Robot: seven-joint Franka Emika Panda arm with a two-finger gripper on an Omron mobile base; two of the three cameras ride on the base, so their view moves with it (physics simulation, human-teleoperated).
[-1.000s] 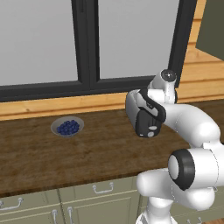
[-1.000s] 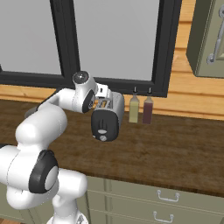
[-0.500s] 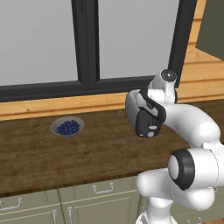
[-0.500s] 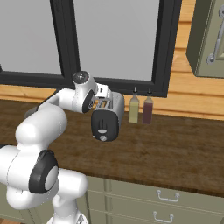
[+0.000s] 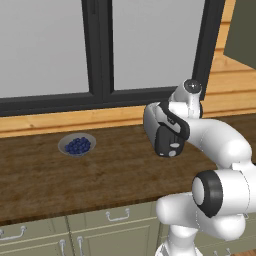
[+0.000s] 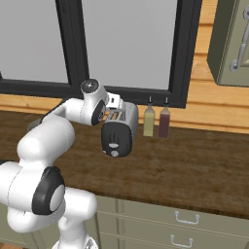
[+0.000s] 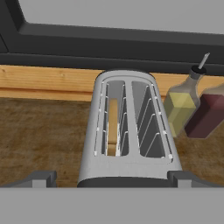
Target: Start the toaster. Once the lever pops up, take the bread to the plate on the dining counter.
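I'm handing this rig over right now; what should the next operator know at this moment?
Tool: open, holding nothing, poised above the toaster.
Toaster stands on the wooden worktop beside two bottles. The bread sits in its left slot as the hand view shows it.
Done: toaster started; the lever can be seen, pressed down.
Left: wait for the pop, carry the bread to the plate.

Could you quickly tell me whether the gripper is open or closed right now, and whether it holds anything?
Gripper: open and empty, its fingertips spread wide on either side of the near end of the toaster.
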